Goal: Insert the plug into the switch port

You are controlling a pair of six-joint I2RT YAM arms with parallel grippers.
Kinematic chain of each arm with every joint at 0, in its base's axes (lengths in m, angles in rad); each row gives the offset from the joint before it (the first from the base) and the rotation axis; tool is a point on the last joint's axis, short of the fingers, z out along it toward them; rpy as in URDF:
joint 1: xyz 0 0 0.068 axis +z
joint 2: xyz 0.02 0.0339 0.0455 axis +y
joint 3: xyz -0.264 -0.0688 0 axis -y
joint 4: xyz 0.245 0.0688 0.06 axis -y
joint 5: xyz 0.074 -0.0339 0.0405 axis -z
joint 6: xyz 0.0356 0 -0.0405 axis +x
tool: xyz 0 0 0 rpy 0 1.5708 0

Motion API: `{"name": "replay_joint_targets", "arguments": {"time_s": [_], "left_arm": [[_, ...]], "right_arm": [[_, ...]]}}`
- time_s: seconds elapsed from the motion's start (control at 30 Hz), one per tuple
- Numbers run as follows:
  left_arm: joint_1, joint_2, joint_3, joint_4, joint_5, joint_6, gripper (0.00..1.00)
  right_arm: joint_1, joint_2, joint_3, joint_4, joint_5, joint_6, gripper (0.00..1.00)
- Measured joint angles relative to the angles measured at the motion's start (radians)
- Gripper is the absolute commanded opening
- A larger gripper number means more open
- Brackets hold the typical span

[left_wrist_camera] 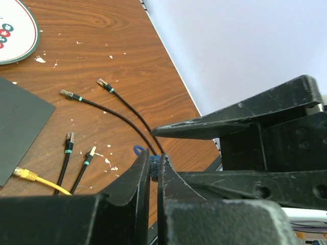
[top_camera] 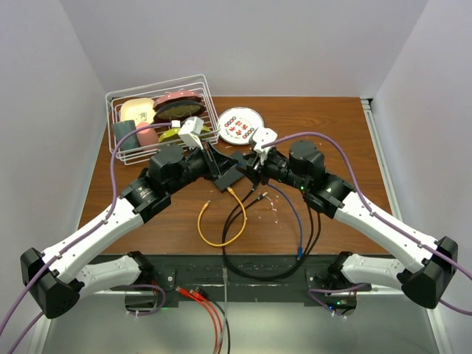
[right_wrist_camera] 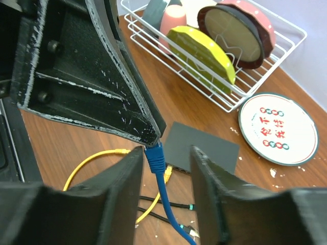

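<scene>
My left gripper is shut on the tip of a blue plug, which it holds above the table. The plug's blue cable hangs down from it. My right gripper is open, one finger on each side of the plug's boot, with a gap on the right side. Below lies the flat black switch box; its ports run along the near narrow edge and barely show. A yellow plug sits at that edge. In the top view both grippers meet over the box.
The yellow cable and black cables loop on the table in front of the box, with loose black plugs. A white wire basket of dishes stands at the back left. Beside it lies a round plate.
</scene>
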Motion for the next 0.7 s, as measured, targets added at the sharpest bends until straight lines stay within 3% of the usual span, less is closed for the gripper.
{"name": "replay_joint_targets", "arguments": {"time_s": [0.37, 0.7], "left_arm": [[0.000, 0.000, 0.000, 0.003, 0.002, 0.000, 0.00], [0.004, 0.000, 0.000, 0.006, 0.008, 0.001, 0.00]], "right_arm": [[0.000, 0.042, 0.000, -0.006, -0.025, -0.006, 0.29], [0.002, 0.035, 0.000, -0.008, -0.020, -0.001, 0.44]]}}
